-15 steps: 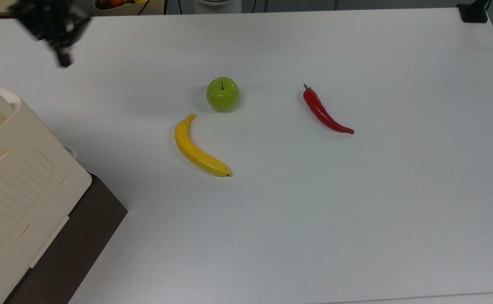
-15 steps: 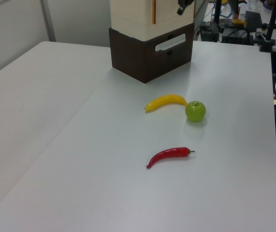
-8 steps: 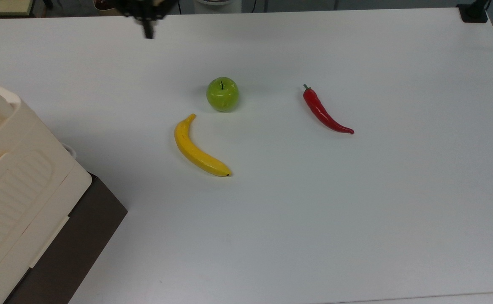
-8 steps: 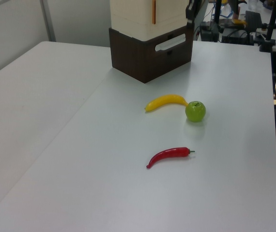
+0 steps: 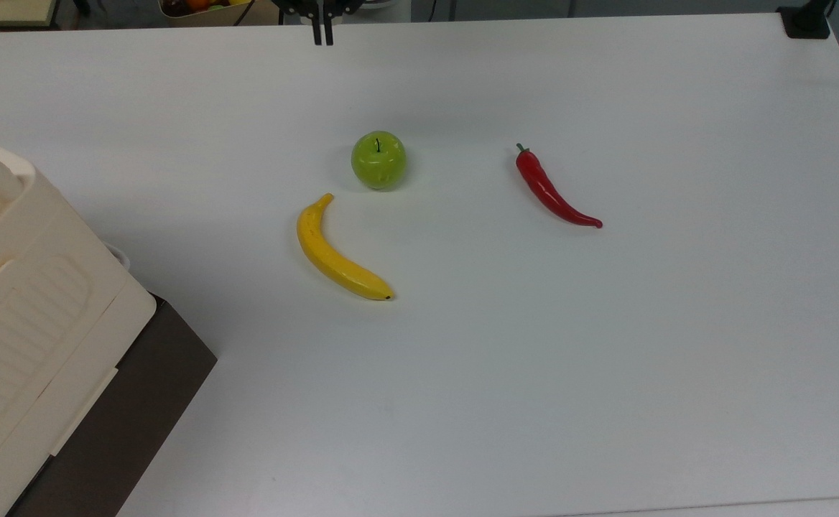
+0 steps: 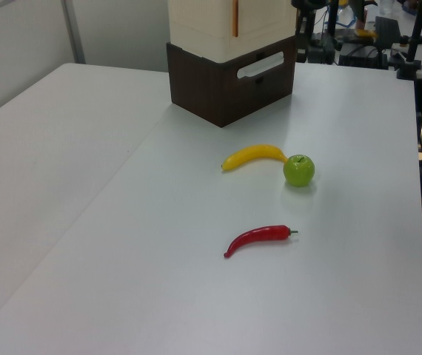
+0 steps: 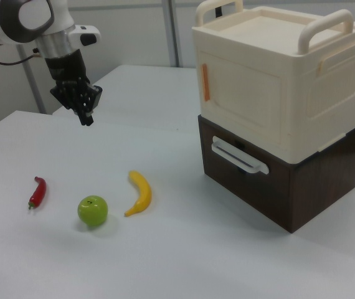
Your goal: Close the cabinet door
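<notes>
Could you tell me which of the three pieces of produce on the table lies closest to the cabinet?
The banana. In the right view it lies between the green apple and the cabinet, while the red chilli is farthest away.

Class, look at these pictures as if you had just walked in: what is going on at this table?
A robot arm's hand hangs in the air above the white table, holding nothing, its fingers slightly apart. It is well away from the cream cabinet stacked on a dark brown box. The cabinet door looks flush with the cabinet's front. A banana, a green apple and a red chilli lie untouched on the table.
</notes>
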